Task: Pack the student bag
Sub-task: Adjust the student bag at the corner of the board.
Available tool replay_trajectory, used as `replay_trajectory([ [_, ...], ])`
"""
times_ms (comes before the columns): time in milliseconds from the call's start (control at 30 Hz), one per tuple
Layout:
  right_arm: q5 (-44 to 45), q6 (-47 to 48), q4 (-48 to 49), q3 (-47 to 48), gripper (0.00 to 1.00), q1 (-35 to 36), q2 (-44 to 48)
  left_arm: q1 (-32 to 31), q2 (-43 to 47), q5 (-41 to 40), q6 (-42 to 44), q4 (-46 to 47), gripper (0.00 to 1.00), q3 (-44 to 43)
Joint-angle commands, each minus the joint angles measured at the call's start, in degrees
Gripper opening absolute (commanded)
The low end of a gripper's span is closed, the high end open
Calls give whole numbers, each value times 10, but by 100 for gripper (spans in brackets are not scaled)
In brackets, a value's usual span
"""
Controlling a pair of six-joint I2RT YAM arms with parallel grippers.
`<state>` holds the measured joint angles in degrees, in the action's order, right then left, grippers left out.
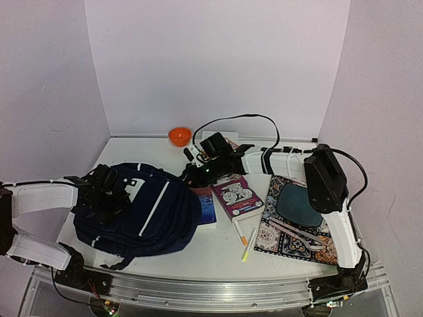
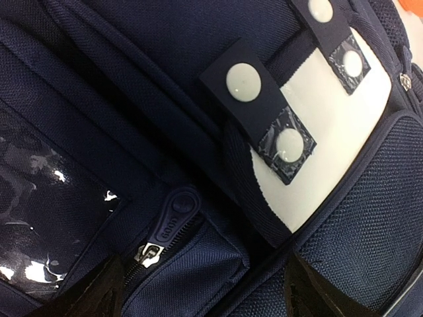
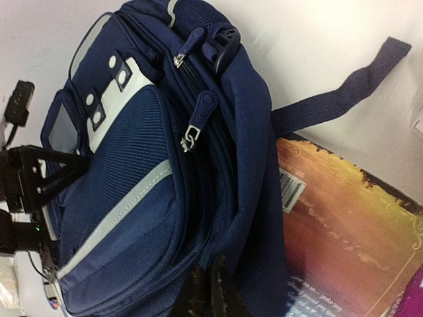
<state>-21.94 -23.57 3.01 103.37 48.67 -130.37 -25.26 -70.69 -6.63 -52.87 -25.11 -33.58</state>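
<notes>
Two robot arms reach over a white table (image 1: 218,254). The big blue bag (image 1: 142,214) lies flat on the left part of the table, front side up, with a pale stripe running down it. The left gripper (image 1: 104,189) hangs over the far left end of the bag. Its fingers (image 2: 92,294) are spread wide apart and hold nothing. Below them, the left wrist view shows a zip pull (image 2: 168,221), a see-through pocket (image 2: 39,211) and a white patch (image 2: 330,125) with round studs on dark tabs. The right gripper (image 1: 193,174) is at the far right edge of the bag. Its fingers (image 3: 210,290) are pressed together right at the blue cloth, and I cannot tell if any cloth is caught between them. A strap (image 3: 344,92) sticks out from the bag across the table. A blue book (image 1: 207,206) lies touching the right side of the bag, and a dark red book (image 1: 236,196) lies just beside that one. Two pens, a white one (image 1: 240,232) and a yellow one (image 1: 248,249), lie near the front. On the right is a patterned mat (image 1: 268,239) with a dark plate (image 1: 299,205) and metal tongs (image 1: 297,232) on it. An orange bowl (image 1: 180,135) sits at the back by the wall
</notes>
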Motion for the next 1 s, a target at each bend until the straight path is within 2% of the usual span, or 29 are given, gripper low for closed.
replay_trajectory([
  [0, -11, -1, -2, 6, 0, 7, 2, -1, -39, 42, 23, 62, 84, -10],
  [167, 17, 3, 2, -48, 0, 7, 81, -1, -60, 24, 63, 78, 84, -36],
  [367, 8, -3, 5, -130, 0, 9, 190, 0, -128, 18, 127, 84, 83, -111],
  [567, 4, -30, 28, -218, 0, 33, 236, 0, -152, 14, 177, 82, 82, -168],
  [633, 28, -45, 35, -230, 0, 31, 232, 0, -149, 18, 177, 78, 82, -171],
  [667, 43, -48, 35, -229, 3, 28, 224, 0, -144, 22, 174, 76, 82, -166],
  [733, 59, -51, 35, -214, 23, 17, 200, 0, -132, 22, 162, 74, 82, -150],
  [967, 115, -66, 35, -132, 39, -13, 120, 1, -74, -12, 120, 34, 87, -119],
])
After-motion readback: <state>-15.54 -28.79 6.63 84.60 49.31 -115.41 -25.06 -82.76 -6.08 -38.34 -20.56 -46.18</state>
